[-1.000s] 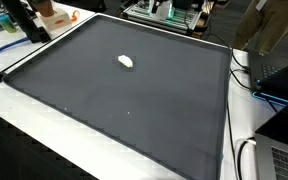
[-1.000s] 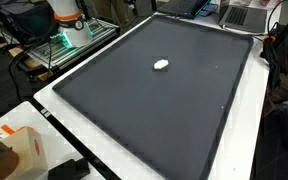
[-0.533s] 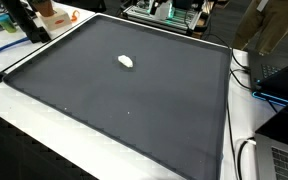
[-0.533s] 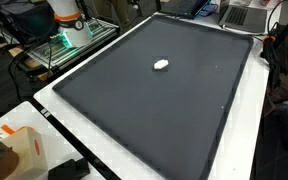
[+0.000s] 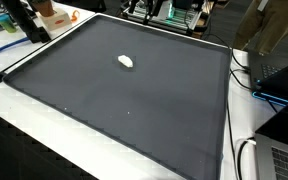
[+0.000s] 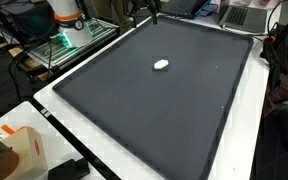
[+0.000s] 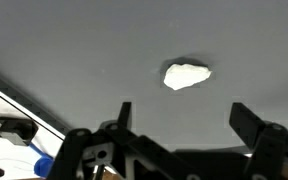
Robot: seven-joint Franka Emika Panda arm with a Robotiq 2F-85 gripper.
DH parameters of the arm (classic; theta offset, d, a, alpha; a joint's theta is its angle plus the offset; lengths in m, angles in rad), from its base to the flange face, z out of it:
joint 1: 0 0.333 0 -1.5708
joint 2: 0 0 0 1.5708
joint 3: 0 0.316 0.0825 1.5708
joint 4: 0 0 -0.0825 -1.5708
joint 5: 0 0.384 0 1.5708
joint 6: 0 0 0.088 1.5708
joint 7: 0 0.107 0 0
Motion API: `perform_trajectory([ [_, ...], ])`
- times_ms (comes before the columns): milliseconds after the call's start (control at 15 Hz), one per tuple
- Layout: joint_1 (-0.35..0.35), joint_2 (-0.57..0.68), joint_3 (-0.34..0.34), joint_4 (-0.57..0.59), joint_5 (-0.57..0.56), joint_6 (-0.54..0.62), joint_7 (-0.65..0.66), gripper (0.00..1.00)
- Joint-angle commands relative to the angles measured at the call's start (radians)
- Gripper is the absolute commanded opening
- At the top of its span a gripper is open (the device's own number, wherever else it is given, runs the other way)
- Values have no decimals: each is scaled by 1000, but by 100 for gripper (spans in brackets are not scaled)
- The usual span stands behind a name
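A small white lump (image 5: pixel 126 62) (image 6: pixel 161 65) lies on the big dark mat (image 5: pixel 134 110) (image 6: pixel 174 110), toward its far side in both exterior views. In the wrist view the lump (image 7: pixel 187 75) sits just ahead of my gripper (image 7: pixel 184 118), which is well above the mat. The two black fingers (image 7: pixel 124 112) stand wide apart and open, with nothing between them. Only a dark bit of the gripper (image 5: pixel 144 9) (image 6: pixel 144 10) shows at the top edge of the exterior views, beyond the mat's far edge.
The mat lies on a white table (image 5: pixel 44 135). An orange and white box (image 5: pixel 52 14) and a black stand (image 5: pixel 24 22) are at one corner. Cables and a laptop (image 5: pixel 279 80) lie beside the mat. The robot's base (image 6: pixel 69 25) stands off the table.
A dark part of the arm has come into view at the top edge of both exterior views. The white lump has not moved.
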Motion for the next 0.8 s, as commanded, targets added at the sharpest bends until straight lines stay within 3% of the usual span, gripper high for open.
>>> perform_trajectory([
  [0, -2, 1, 1, 0, 0, 0, 0, 100],
  [333, -61, 38, 31, 1, -56, 62, 63, 100],
  [733, -191, 101, 118, 1, -190, 150, 217, 100],
])
